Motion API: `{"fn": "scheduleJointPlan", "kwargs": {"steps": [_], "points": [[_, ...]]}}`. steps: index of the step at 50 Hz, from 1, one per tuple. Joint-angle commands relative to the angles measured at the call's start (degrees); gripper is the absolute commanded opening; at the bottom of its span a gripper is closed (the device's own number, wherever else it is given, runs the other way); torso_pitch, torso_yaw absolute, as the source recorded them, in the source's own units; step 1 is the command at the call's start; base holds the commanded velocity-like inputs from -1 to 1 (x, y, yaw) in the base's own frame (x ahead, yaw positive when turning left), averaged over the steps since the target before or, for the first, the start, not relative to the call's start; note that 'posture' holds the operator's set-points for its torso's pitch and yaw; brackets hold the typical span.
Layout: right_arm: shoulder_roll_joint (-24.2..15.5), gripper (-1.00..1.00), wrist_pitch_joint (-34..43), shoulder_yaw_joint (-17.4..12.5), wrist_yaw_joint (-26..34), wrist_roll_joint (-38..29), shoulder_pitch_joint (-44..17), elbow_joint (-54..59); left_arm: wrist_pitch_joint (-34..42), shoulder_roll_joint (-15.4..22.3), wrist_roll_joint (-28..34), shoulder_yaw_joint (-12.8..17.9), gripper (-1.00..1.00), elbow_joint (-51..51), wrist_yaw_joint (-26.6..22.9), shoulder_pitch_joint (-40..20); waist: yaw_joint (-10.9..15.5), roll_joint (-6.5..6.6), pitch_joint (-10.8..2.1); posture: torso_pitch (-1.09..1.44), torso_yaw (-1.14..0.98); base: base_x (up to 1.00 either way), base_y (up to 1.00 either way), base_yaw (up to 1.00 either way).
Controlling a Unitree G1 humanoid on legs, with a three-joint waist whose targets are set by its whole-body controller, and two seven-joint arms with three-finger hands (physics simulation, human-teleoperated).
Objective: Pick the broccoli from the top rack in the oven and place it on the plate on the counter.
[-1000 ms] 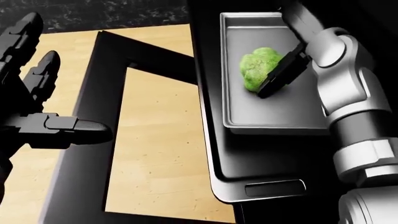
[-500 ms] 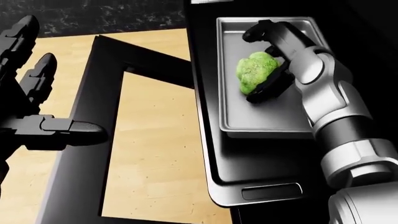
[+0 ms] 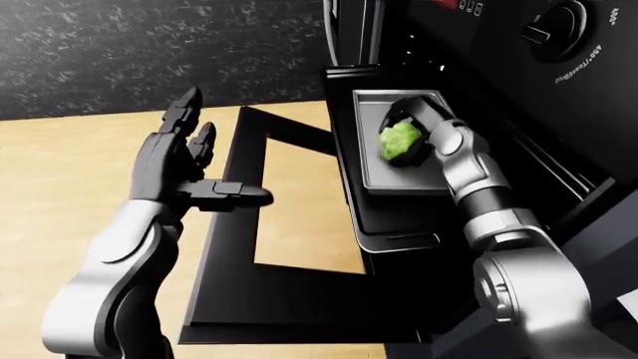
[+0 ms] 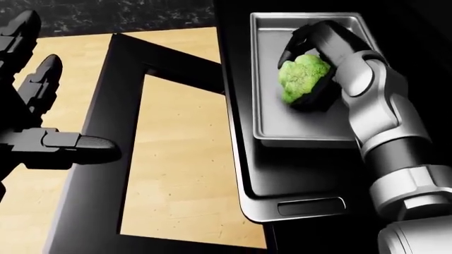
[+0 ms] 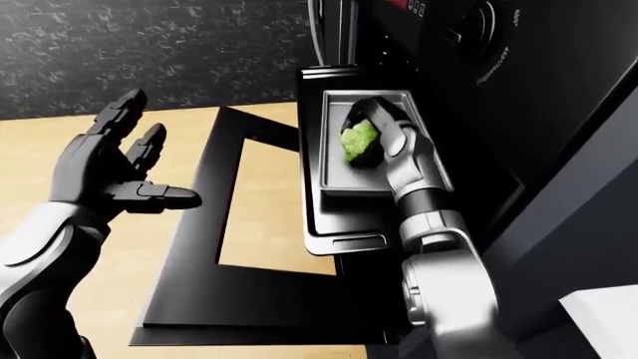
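Black oven fills the right of my eye views, and I place everything else by it. Its glass-paned door hangs open, lying flat over the wood floor to the oven's left. My left hand hovers above that door's far edge, fingers spread wide and holding nothing. A grey metal tray sits on the pulled-out top rack at the oven's mouth. My right hand reaches over the tray, its dark fingers curled around the green broccoli, which sits over the tray's upper half; whether it has cleared the metal, I cannot tell.
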Motion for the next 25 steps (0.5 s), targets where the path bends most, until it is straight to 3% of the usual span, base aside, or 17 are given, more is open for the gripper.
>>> {"fn": "scheduleJointPlan", "kwargs": {"steps": [1,9,17,18,20,25], "points": [[-1.06,-0.61,0.00,-0.85,-1.08,0.39,-2.75,-4.42,-1.86,0.57,-0.03,0.56,1.00,-1.31,0.07,-1.30,-0.02,-0.01,-1.60,0.00,0.00,0.00,0.00,0.00],[-2.12,-0.66,4.18,-2.01,2.21,2.20,-4.30,-14.51,-0.49,1.26,-1.08,1.50,1.00,-1.75,0.51,-2.54,0.03,0.12,-1.39,0.00,0.00,0.00,0.00,0.00],[-0.76,-0.72,6.74,-1.88,5.32,3.37,-3.82,-24.36,0.18,2.01,-2.80,2.33,1.00,-2.13,1.49,-2.90,-0.13,0.18,-1.25,0.00,0.00,0.00,0.00,0.00],[-0.60,-0.72,6.88,-1.75,5.66,3.33,-4.00,-24.83,0.21,2.07,-2.97,2.35,1.00,-2.18,1.62,-2.88,-0.20,0.39,-2.38,0.00,0.00,-0.07,0.05,0.00],[-0.07,-0.71,7.73,-1.74,6.75,3.52,-4.17,-26.75,-0.30,2.21,-3.08,2.29,1.00,-1.91,1.62,-2.59,-0.26,0.19,-2.74,0.00,0.00,-0.32,0.11,0.00],[0.53,-0.73,9.00,-1.49,8.44,3.13,-4.11,-30.21,0.42,2.80,-4.19,2.90,1.00,-1.99,2.12,-3.39,0.18,-1.84,-2.83,0.00,0.00,-0.50,0.17,0.00]]}}
